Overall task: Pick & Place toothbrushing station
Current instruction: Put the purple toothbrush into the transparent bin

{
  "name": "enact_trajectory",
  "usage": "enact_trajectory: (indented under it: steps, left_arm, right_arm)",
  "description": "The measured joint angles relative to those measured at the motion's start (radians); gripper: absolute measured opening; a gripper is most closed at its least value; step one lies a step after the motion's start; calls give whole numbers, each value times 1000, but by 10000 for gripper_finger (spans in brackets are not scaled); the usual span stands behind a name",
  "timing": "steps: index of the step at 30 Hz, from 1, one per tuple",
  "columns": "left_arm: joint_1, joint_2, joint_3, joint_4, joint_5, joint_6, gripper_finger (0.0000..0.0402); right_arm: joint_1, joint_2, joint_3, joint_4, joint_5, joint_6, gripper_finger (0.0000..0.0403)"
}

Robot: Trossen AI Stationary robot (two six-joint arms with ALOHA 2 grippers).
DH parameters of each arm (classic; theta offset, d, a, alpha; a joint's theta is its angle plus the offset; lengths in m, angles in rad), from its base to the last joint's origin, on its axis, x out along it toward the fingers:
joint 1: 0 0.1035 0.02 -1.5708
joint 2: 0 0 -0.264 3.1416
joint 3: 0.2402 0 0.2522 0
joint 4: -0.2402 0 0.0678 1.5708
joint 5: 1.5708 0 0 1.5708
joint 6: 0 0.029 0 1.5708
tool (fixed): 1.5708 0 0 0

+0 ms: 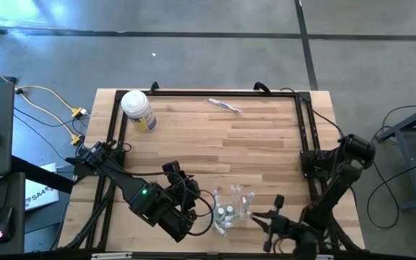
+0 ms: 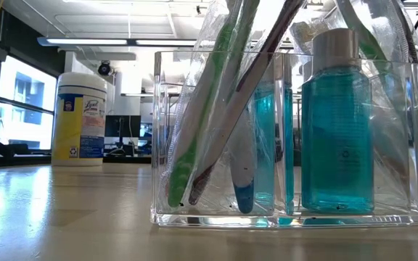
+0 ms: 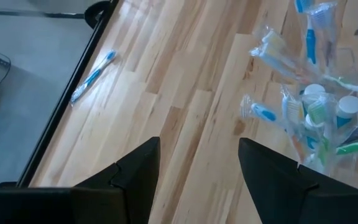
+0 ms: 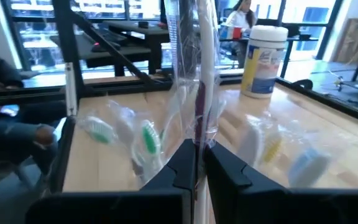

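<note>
Right pincer (image 4: 199, 163) is clenched on a wrapped toothbrush (image 4: 199, 93), its long axis upright, above the clear holder (image 1: 231, 211) at the table's (image 1: 266, 137) near edge. Left pincer (image 3: 197, 168) hangs released beside it. One toothbrush (image 1: 224, 105) lies flat at the far edge.

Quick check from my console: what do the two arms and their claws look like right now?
Both arms are dark, jointed and trailing black cables. The left arm shows a small green light. Left claw: two broad black fingers. Right claw: same black fingers.
</note>
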Motion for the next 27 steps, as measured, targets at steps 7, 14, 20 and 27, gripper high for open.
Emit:
enact_trajectory:
  steps: [7, 14, 20, 27]
  left_arm:
    - [0, 0, 0, 0, 25, 3, 214]
    - [0, 0, 0, 0, 25, 3, 214]
    - [0, 1, 0, 0, 19, 10, 214]
    - [0, 1, 0, 0, 19, 1, 214]
  right_arm:
    - [-54, 53, 0, 98, -9, -34, 13]
    - [-99, 53, -32, 61, -82, 65, 13]
    - [-113, 53, -143, 202, -121, 162, 13]
    - [-113, 53, -184, 315, -199, 167, 13]
